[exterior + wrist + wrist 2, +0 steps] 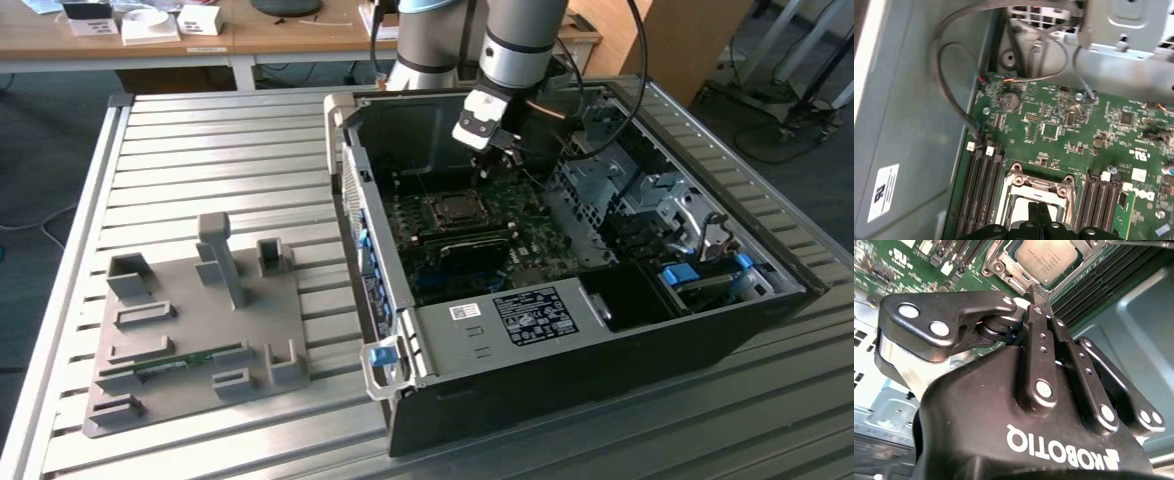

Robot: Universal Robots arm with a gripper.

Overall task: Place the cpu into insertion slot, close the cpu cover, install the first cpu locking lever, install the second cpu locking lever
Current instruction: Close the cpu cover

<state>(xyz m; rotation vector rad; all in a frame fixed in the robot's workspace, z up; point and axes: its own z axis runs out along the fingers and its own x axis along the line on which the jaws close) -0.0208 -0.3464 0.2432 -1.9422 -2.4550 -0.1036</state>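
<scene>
The cpu (1046,257) lies in its socket on the green motherboard (1054,130), silvery top up. The cpu cover (1004,267) lies flat around it, and the chip shows through its window. In the first wrist view the cpu cover (1021,182) sits between rows of black memory slots. My gripper (1038,290) is shut, its two black fingers pressed together with nothing between them, the tips just above the socket's edge. In the exterior view the gripper (489,165) hangs inside the open computer case, a little above the socket (454,210).
The case (561,330) lies open on a slatted metal table (214,160). A drive cage (627,190) and cables (949,75) crowd the board's far side. A grey fixture plate (187,330) stands at the exterior view's left. Memory slots (981,195) flank the socket.
</scene>
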